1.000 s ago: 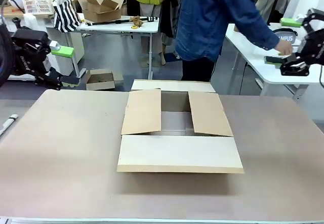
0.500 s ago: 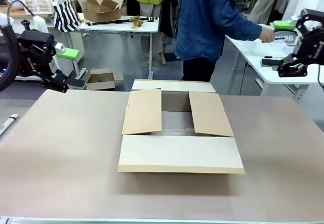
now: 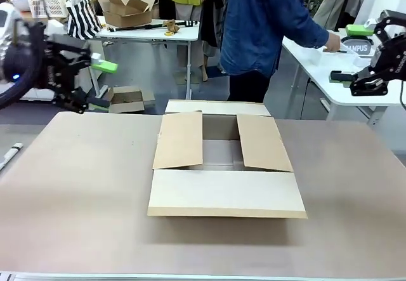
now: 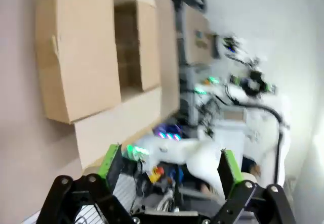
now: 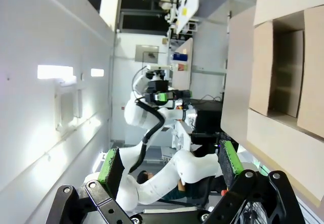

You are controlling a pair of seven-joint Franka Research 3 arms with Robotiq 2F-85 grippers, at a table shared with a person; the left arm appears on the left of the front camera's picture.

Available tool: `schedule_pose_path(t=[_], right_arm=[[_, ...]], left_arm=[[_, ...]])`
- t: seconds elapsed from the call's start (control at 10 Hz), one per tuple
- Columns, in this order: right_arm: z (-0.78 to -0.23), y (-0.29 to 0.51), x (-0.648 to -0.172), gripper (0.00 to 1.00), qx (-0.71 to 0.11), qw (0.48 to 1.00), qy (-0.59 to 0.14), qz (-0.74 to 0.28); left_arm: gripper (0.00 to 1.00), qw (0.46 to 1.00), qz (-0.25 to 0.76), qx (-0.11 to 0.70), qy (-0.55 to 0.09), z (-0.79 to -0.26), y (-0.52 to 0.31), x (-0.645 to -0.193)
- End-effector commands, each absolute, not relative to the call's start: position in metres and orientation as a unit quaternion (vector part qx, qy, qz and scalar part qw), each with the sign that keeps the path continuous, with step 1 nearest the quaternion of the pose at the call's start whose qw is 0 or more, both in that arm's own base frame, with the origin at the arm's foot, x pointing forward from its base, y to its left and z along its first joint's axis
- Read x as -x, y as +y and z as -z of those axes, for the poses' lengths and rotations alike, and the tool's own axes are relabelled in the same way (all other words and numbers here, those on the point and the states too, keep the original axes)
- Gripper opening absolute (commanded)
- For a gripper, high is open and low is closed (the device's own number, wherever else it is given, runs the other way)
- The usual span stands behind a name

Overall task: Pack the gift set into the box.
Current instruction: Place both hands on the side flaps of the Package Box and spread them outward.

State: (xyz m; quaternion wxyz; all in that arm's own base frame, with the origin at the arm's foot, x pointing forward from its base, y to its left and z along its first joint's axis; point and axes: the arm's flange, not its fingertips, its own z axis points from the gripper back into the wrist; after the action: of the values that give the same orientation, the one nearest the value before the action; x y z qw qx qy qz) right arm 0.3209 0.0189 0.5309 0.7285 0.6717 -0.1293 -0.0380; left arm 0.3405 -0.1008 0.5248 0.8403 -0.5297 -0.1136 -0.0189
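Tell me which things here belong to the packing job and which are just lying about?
For the job: the brown box on the table, flaps partly open; the left claw and the right claw, both open.
Lying about, farther back: the striped bag, the smaller cardboard box, the white basket, the small carton.

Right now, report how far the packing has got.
Done: the box sits on the table, with its flaps apart enough to show bare cardboard inside. In hand: nothing. The left gripper and the right gripper hang open and empty at the table's sides, while the person's hand reaches over a white side table. Left: the whole job of getting the gift set into the box.
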Motion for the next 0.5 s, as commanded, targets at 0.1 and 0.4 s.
schedule_pose_path(t=[0.1, 0.4], right_arm=[[-0.533, 0.022, -0.324, 1.00, -0.681, 0.719, -0.135, 0.037], [-0.533, 0.022, -0.324, 1.00, -0.681, 0.719, -0.135, 0.037]], left_arm=[[1.00, 0.940, -0.044, 0.336, -0.038, -0.600, -0.231, -0.378], [1.00, 0.983, -0.113, 0.133, -0.053, -0.591, -0.330, -0.422]])
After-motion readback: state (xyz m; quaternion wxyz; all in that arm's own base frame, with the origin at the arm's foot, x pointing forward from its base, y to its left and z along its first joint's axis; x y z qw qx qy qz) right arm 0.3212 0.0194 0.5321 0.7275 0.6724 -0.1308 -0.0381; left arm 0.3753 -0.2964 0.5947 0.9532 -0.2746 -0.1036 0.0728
